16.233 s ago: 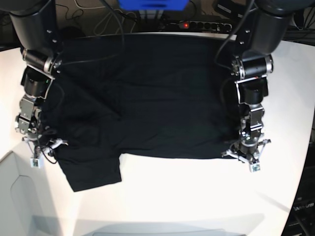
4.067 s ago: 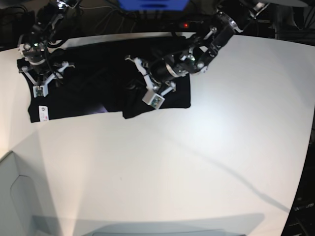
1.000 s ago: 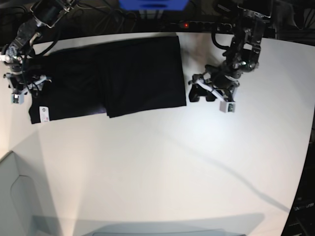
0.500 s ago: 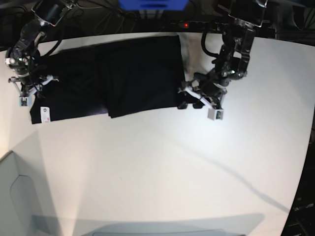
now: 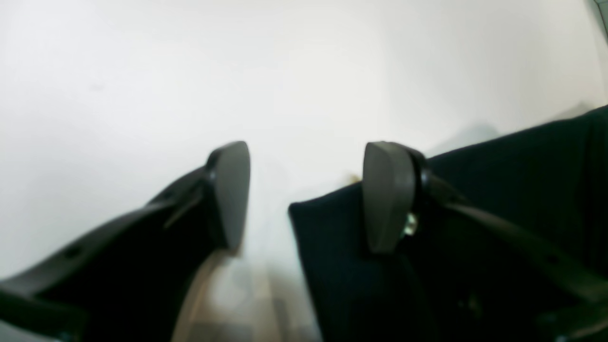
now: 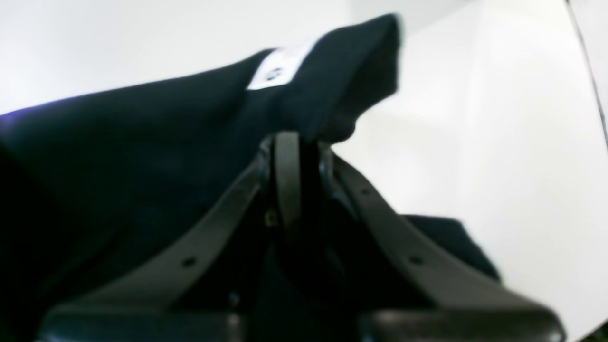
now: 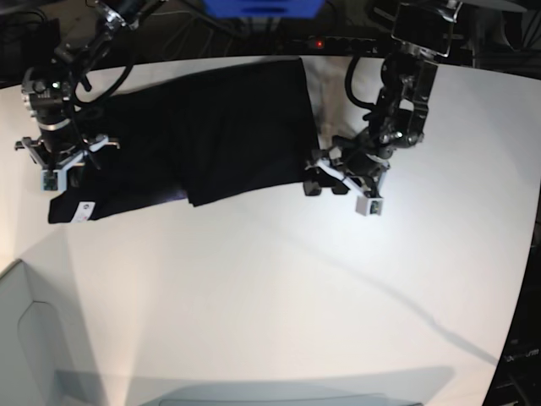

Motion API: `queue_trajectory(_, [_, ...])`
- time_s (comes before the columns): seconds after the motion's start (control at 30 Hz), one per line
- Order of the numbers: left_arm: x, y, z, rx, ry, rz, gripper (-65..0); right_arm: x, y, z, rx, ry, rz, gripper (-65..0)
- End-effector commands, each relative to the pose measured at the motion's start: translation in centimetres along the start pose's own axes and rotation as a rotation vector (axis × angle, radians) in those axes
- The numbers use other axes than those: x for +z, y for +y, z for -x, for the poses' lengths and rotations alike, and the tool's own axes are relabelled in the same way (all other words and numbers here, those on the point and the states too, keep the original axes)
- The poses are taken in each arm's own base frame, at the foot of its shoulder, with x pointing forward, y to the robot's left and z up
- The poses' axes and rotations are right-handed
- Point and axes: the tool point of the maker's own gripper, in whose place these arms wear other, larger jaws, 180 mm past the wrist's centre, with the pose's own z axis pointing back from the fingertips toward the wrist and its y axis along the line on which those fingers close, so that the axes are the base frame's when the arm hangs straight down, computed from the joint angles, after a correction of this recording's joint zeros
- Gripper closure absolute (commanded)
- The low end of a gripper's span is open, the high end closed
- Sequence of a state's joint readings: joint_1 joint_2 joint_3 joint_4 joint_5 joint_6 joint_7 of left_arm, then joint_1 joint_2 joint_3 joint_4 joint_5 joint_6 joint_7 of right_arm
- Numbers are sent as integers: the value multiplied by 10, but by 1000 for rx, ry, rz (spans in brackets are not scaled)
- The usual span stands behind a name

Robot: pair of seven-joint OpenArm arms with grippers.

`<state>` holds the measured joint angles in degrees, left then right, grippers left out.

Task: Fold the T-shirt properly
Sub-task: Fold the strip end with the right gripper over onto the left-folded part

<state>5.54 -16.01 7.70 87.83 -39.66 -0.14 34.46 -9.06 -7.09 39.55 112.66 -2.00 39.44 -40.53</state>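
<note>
The T-shirt (image 7: pixel 211 127) is lying folded into a long black band across the far side of the white table (image 7: pixel 279 296), running from your left edge of the base view to about the middle. Its small white label (image 7: pixel 83 211) is showing at the near left corner, and a thin purple sliver is peeking out along the near edge where one layer is overlapping another.

Your right gripper (image 7: pixel 61 156) is lifting the shirt's left end. In the right wrist view its jaws are pressed together on a pinch of black cloth, and the corner carrying the label (image 6: pixel 280 71) is rising above the fingers (image 6: pixel 287 180), lifted off the table.

Your left gripper (image 7: pixel 338 178) is hanging just beside the shirt's near right corner. In the left wrist view its jaws are standing wide apart and holding nothing; one finger (image 5: pixel 387 194) is over the cloth corner (image 5: pixel 332 247), the other finger (image 5: pixel 230 190) is over bare table.

Beyond the table's far edge, cables and a blue box (image 7: pixel 262 7) are lying behind the arms.
</note>
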Motion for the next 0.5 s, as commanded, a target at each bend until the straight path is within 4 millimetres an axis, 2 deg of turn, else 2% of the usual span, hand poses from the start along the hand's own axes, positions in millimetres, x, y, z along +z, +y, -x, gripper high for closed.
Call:
queue_trajectory(0.0, [1, 0, -4, -1, -6, -5, -369, 4, 8, -13, 11, -54, -20, 0])
queue_trajectory(0.2, [0, 2, -2, 1, 1, -8, -369, 10, 69, -7, 69, -46, -179, 0])
queue_trajectory(0.33, [0, 2, -2, -2, 2, -9, -369, 17, 132, -13, 113, -77, -360, 0])
queue_trajectory(0.47, [1, 3, -2, -4, 2, -11, -369, 38, 194, -22, 104, -140, -556, 0])
